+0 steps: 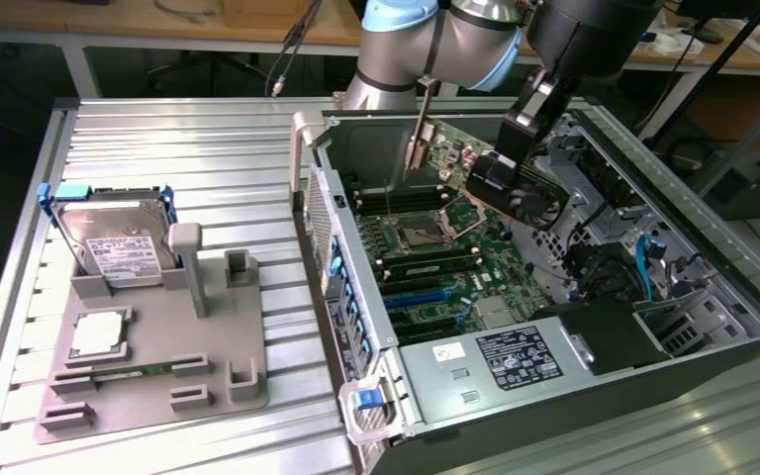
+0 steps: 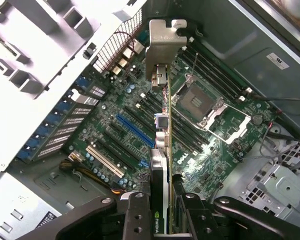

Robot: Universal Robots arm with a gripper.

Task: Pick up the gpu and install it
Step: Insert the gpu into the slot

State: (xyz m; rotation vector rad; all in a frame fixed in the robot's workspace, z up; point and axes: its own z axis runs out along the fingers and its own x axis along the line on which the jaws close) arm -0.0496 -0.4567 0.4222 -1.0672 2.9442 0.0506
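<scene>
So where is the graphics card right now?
The gripper holds the graphics card above the motherboard inside the open computer case, on the exterior view's right half.

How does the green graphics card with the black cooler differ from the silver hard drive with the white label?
The green graphics card is clamped in the gripper above the motherboard inside the open computer case; the silver hard drive sits in the grey holder outside the case. The card carries a black cooler; the drive bears a white label. Both are flat rectangles.
</scene>
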